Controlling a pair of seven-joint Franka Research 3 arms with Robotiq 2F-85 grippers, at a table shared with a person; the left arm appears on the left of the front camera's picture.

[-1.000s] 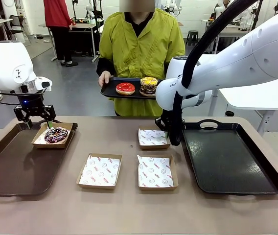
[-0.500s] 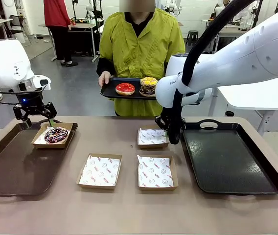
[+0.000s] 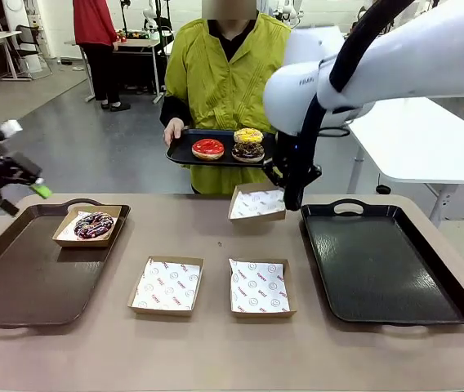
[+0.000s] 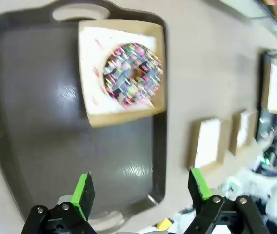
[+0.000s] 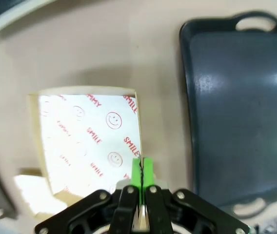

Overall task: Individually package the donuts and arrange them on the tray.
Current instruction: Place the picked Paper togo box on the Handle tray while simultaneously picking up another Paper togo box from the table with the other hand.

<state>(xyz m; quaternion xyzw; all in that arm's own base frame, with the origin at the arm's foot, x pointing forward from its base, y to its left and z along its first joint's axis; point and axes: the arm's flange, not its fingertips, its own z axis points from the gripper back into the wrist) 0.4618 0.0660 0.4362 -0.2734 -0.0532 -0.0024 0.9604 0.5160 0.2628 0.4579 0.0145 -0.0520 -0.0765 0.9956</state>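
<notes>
Right tool (image 5: 141,168) clamped on the thin rim of an empty carton (image 3: 256,202), mid-frame; left tool (image 4: 141,186) spread wide; one donut (image 3: 94,224) boxed at left, three donuts (image 3: 209,148) on the person's tray (image 3: 180,152), upper centre: so slight a grip may let the carton slip.

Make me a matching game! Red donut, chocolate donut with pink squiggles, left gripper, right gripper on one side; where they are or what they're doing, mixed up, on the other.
Things:
1. red donut
2. squiggly chocolate donut
3. left gripper
4. right gripper

Places or states:
A. shut on a tilted cardboard tray
B. on the person's black tray
C. open, holding nothing
D. in a cardboard box on the brown tray

Pairs: 1-B, 2-D, 3-C, 4-A.
</notes>
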